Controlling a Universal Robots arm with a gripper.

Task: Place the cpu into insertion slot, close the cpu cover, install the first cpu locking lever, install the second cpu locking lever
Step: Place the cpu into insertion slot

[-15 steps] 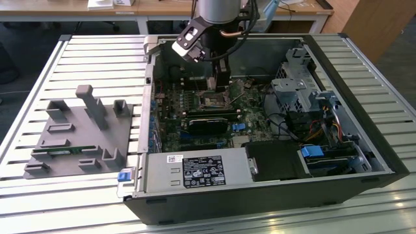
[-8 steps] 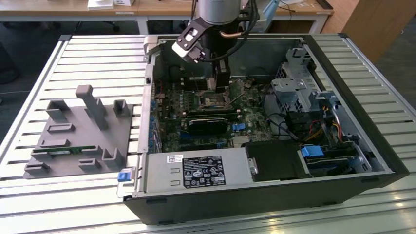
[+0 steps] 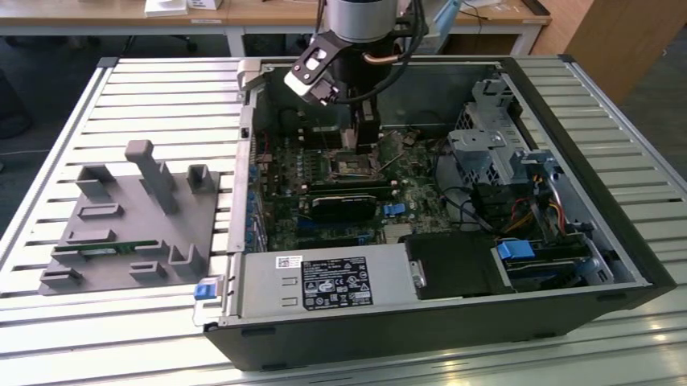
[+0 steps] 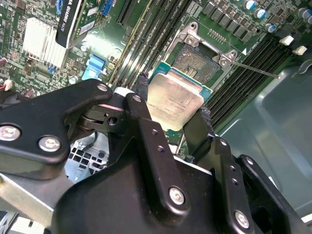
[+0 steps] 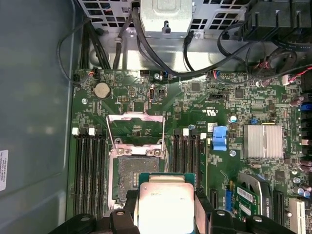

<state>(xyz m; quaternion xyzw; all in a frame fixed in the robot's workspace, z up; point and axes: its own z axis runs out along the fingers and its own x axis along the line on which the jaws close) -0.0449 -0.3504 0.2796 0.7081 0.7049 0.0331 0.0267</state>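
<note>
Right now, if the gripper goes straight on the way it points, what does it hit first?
Most likely the open socket. The gripper, shut on the chip, hangs above it, and the cover is swung up. Depth is unclear, so the chip could land on the socket's rim.

Arm reaching down from above, tool clamping a part.
In the exterior view the arm (image 3: pixel 363 18) is hanging almost vertical, its wrist (image 3: pixel 322 68) is facing downward and the tool (image 3: pixel 366 143) is pointing straight down beneath it. In both wrist views the tool's two black fingers (image 4: pixel 146 122) are pressing against opposite edges of the cpu (image 4: pixel 176 95), gripping it flat between the fingertips with its metal top facing the wrist.
</note>
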